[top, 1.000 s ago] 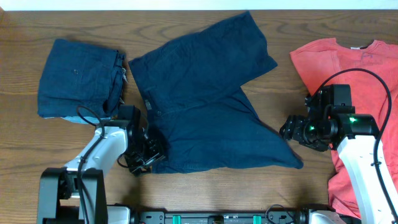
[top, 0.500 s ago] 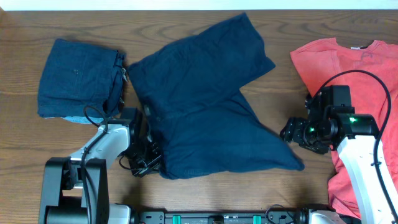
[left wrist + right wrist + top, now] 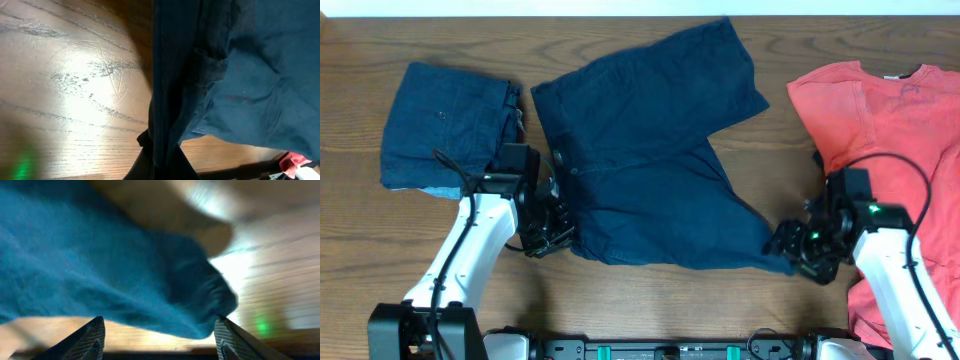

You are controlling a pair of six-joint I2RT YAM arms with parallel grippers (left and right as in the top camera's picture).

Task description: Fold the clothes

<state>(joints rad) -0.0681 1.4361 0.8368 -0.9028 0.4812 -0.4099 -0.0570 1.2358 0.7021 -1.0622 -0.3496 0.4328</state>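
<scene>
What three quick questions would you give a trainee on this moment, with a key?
1. True or false: the left gripper is shut on a corner of the spread shorts.
2. Which garment lies farthest right? A. a red T-shirt B. a white towel C. striped socks
3. Fill in: the right gripper is ____, its fingers on either side of the shorts' leg corner.
Key: 1 true; 2 A; 3 open.
</scene>
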